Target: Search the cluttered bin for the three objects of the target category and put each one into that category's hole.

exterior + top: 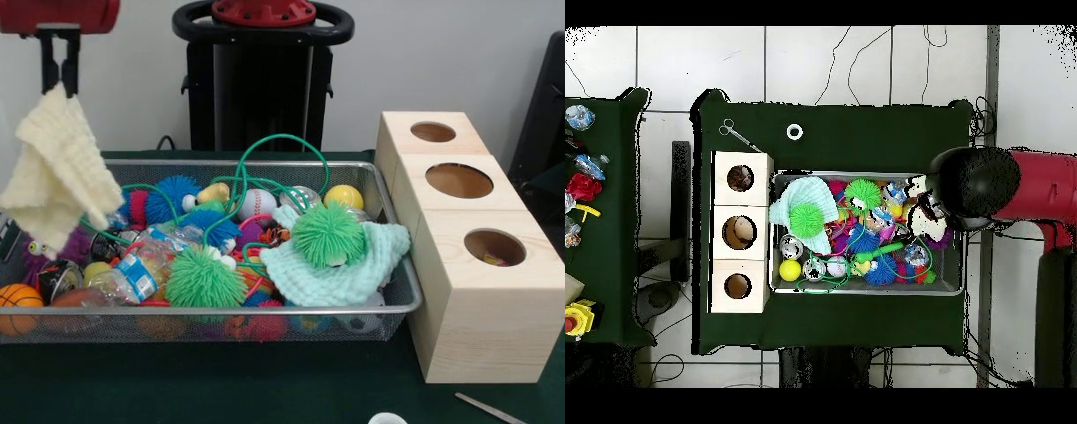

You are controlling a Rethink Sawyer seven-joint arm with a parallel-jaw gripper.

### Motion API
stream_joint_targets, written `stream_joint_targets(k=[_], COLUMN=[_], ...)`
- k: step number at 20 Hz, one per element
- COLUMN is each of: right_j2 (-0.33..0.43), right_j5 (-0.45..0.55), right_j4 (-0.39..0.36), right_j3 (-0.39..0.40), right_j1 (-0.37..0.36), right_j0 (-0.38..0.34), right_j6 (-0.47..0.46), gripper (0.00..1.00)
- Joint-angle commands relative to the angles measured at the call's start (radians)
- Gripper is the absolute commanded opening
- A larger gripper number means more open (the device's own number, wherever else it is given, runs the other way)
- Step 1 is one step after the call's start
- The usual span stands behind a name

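The wire-mesh bin (265, 309) lies across the table, packed with toys; it also shows in the overhead view (865, 293). My gripper (59, 87) hangs above the bin's left end, shut on a cream knitted cloth (57, 172) that dangles clear above the clutter. Three pale wooden boxes stand to the right of the bin. The mid-sized hole (494, 247) is in the nearest box, with something small and coloured inside it; overhead it is the top hole (740, 178). In the overhead view the arm's black head (975, 185) hides the gripper.
In the bin lie a mint cloth (340, 274), two green spiky balls (328, 232) (205, 278), a baseball (257, 203), a yellow ball (343, 196), an orange ball (18, 305), a plastic bottle (132, 269) and a green cord (265, 146). A metal tool (490, 408) lies at the front.
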Motion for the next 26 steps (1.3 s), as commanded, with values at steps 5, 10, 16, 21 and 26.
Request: stream_joint_targets(k=[5, 10, 16, 21, 26], right_j2=[0.109, 0.129, 0.129, 0.137, 0.139], right_j5=[-0.125, -0.186, -0.211, -0.195, -0.201], right_j4=[-0.029, 0.005, -0.002, 0.051, 0.127], right_j3=[0.087, 0.134, 0.165, 0.214, 0.259], right_j1=[0.093, 0.089, 0.058, 0.014, -0.003], right_j0=[-0.096, -0.091, -0.074, -0.054, -0.025], right_j6=[-0.333, -0.236, -0.214, -0.147, -0.067], gripper=[1.00, 1.00, 1.00, 1.00, 1.00])
